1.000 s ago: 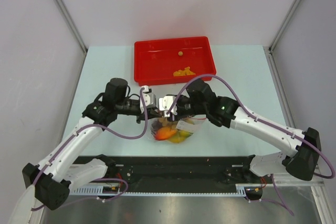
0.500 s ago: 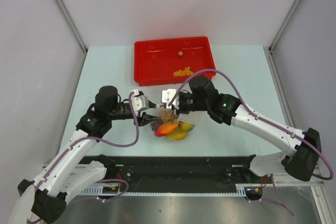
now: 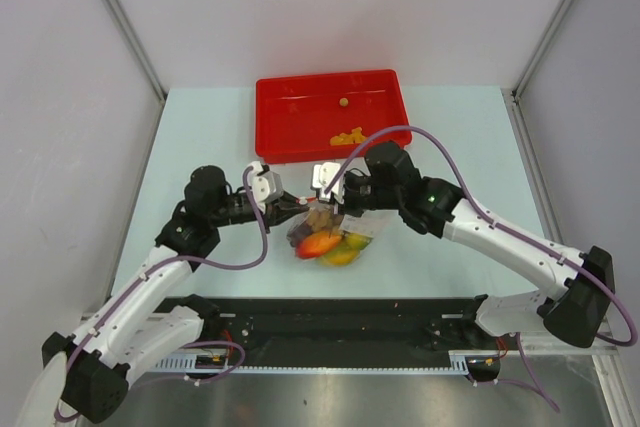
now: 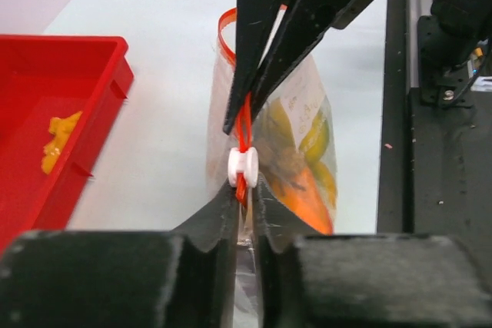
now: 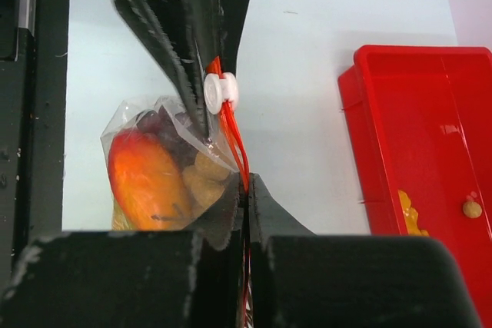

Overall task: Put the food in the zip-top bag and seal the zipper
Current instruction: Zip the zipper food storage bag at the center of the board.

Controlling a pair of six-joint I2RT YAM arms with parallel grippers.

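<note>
The clear zip-top bag (image 3: 325, 239) hangs between my two grippers, just above the table. It holds a red-orange mango (image 5: 146, 178), a yellow-green mango (image 4: 315, 140), a tan ball cluster (image 5: 201, 180) and dark grapes (image 5: 157, 124). My left gripper (image 3: 296, 209) (image 4: 244, 190) is shut on the red zipper (image 4: 244, 124), right behind its white slider (image 4: 243, 167). My right gripper (image 3: 326, 209) (image 5: 246, 187) is shut on the same zipper (image 5: 233, 140) from the other end. The slider (image 5: 221, 91) sits against the left fingers.
The red tray (image 3: 272, 117) stands behind the bag at the table's far edge. Small orange chunks (image 3: 350, 135) and a small tan ball (image 3: 343, 102) lie in it. A black rail (image 3: 330, 322) runs along the near edge.
My left arm has drawn back to the left, and its gripper has opened and closed again on the zipper at the slider. The bag has shifted slightly right and up. My right gripper has kept its hold.
</note>
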